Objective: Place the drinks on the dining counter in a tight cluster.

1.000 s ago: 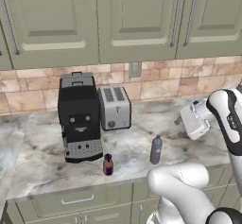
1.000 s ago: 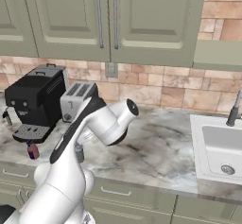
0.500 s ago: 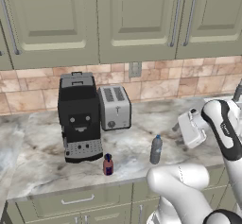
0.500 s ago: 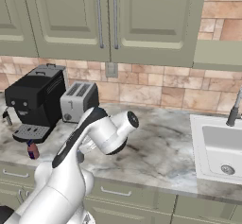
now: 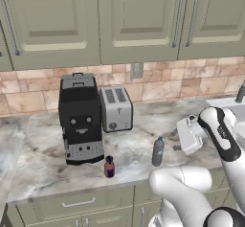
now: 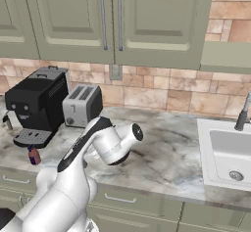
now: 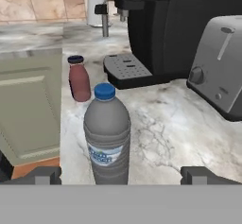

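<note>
The clear grey water bottle (image 7: 107,133) with a blue cap stands upright on the marble counter (image 5: 43,168) below the upper cabinets, near its front edge (image 5: 158,152). The small red bottle (image 5: 109,167) stands left of it, in front of the coffee machine, (image 7: 79,79) (image 6: 33,155). My gripper (image 7: 123,176) is open, its fingertips (image 7: 47,175) spread wide on either side of the water bottle and a short way from it. In the left base view my gripper (image 5: 178,142) hangs just right of the water bottle. The wine bottle and the dining counter are out of view.
A black coffee machine (image 5: 80,118) and a silver toaster (image 5: 116,108) stand at the back left against the brick backsplash. A sink (image 6: 230,150) with a faucet (image 6: 242,113) lies to the right. Upper cabinets (image 5: 139,20) hang overhead.
My hand has dropped lower and moved left, closer to the water bottle. The bottles have not moved.
</note>
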